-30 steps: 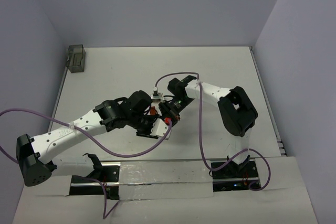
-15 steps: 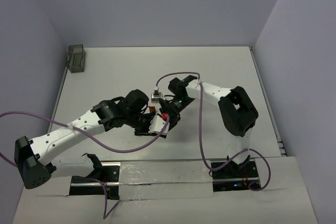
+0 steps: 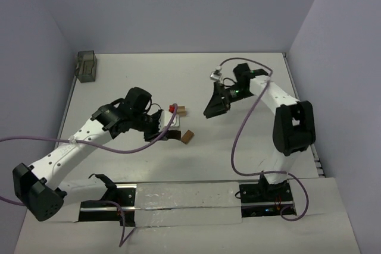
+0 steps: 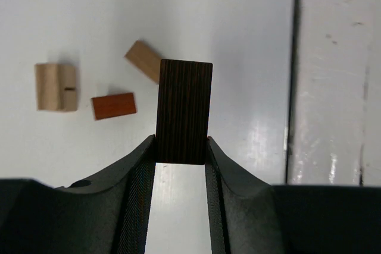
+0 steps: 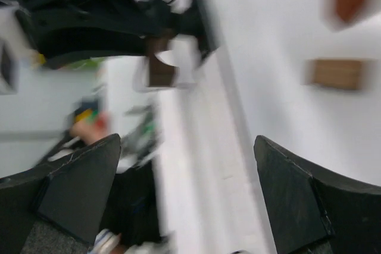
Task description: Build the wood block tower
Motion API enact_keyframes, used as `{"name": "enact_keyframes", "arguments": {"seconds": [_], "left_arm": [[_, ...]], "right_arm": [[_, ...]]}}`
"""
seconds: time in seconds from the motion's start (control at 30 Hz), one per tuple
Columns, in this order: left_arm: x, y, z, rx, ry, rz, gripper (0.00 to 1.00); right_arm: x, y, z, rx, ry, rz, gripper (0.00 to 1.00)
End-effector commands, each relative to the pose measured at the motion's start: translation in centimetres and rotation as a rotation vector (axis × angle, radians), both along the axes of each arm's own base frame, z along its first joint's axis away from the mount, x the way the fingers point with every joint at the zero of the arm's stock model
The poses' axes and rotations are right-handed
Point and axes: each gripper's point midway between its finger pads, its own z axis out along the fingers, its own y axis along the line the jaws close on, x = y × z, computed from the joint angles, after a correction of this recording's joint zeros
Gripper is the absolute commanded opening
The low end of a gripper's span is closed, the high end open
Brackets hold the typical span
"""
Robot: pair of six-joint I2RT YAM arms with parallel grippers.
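Container (image 3: 87, 66) far left, out of play. Left gripper (image 4: 181, 144) clenched on dark block (image 4: 184, 111), upright, pinched at lower end. Just ahead, loose on table (image 4: 238, 28): slotted tan block (image 4: 55, 87), red block (image 4: 114, 105), plain tan block (image 4: 143, 59). Nothing stacked. Right gripper (image 3: 213, 106) spread wide, empty, well apart. Risk: low pinch, so could pivot on release, topple off small footing, or nudge neighbours aside.

1. The left gripper (image 3: 178, 136) points right, with a brown block (image 3: 188, 137) at its fingertips.
2. A tan block (image 3: 182, 110) lies just beyond the gripper, toward the far wall.
3. The right gripper (image 3: 210, 110) hangs right of both blocks, apart from them, angled down-left.
4. A grey container (image 3: 87, 66) sits in the far left corner.
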Motion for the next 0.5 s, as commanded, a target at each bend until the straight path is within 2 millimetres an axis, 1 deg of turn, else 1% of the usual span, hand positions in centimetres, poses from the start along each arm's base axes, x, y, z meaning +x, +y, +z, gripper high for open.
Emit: {"name": "enact_keyframes", "arguments": {"seconds": [0.0,0.03,0.07,0.1,0.17,0.2,0.23,0.27,0.33,0.4,0.47], "left_arm": [[4.9,-0.7,1.6,-0.041,0.006,0.061,0.0],[6.0,-0.9,1.4,-0.039,0.005,0.071,0.0],[6.9,-1.0,1.2,-0.039,-0.01,0.077,0.0],[7.5,-0.9,1.1,-0.037,-0.021,0.081,0.0],[9.9,-0.9,0.2,-0.023,-0.065,0.076,0.01],[10.5,-0.6,0.0,-0.016,-0.07,0.067,0.03],[11.1,-0.6,-0.3,-0.01,-0.08,0.045,0.04],[11.9,-0.8,-0.6,-0.008,-0.069,0.037,0.04],[13.3,-1.1,-0.9,-0.017,-0.06,0.037,0.05],[14.4,-1.1,-1.5,-0.009,-0.066,0.052,0.05],[15.5,-1.4,-1.6,-0.013,-0.087,0.063,0.07]], "right_arm": [[4.9,-4.5,2.2,-0.206,-0.361,-0.302,1.0],[5.6,-5.7,2.6,-0.271,-0.432,-0.372,1.0],[5.9,-6.7,2.6,-0.317,-0.472,-0.418,1.0],[6.1,-7.2,2.3,-0.325,-0.479,-0.436,1.0],[6.2,-8.8,2.4,-0.366,-0.537,-0.511,1.0],[6.1,-9.3,2.3,-0.377,-0.561,-0.528,1.0],[5.7,-9.6,1.6,-0.389,-0.561,-0.532,1.0],[5.6,-9.7,1.7,-0.394,-0.582,-0.541,1.0],[5.1,-9.9,0.7,-0.406,-0.574,-0.538,1.0],[5.0,-10.0,0.6,-0.412,-0.586,-0.543,1.0],[5.1,-10.2,0.3,-0.423,-0.592,-0.545,1.0]]}}
